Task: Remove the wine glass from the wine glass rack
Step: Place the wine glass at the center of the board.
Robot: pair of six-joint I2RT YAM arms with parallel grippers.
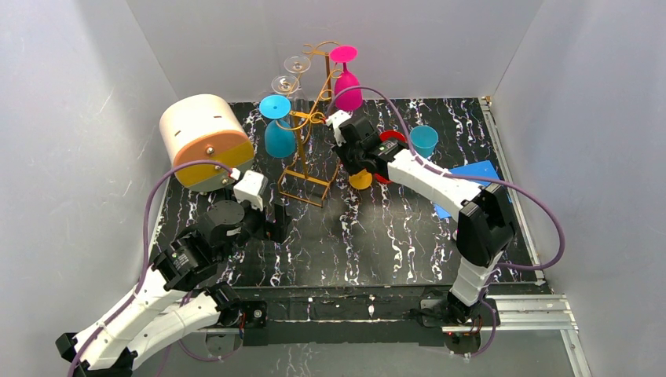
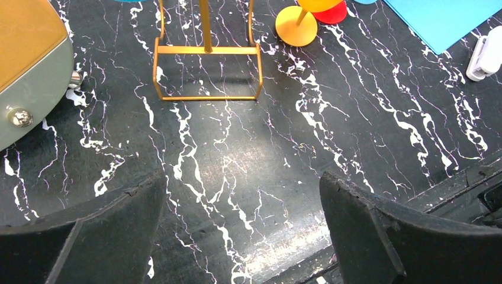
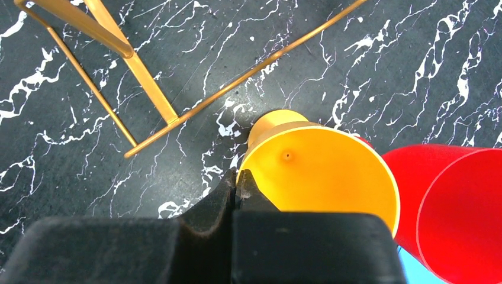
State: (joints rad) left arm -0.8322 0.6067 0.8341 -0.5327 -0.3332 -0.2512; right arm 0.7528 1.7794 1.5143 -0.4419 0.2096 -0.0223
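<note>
1. On the black table [image 1: 393, 236] with white marble veining stands the wine glass rack [image 1: 312, 118], a thin golden wire frame with curled scroll ends and a rectangular wire base.
2. From its arms hang, foot up, a glossy pink wine glass [image 1: 348, 90], a blue wine glass [image 1: 278, 135] and two clear glasses [image 1: 289, 78].
3. Off the rack, a smooth yellow wine glass [image 3: 322, 177] stands on the table just right of the base, with a red wine glass [image 3: 456, 201] close beside it.
4. The right gripper [image 3: 237, 179] has its dark fingers pressed together, with the tips at the yellow rim; whether they pinch the wall cannot be told.
5. The left gripper [image 2: 241, 180] hangs spread wide above bare table, holding nothing.
6. The yellow bowl's smooth inside shows down to a small dimple.
7. A cream-and-orange cylindrical box [image 1: 206, 140] lies on its side to the left of the rack; a blue cup [image 1: 424, 140] and a flat blue sheet [image 1: 479, 177] sit to the right.
</note>
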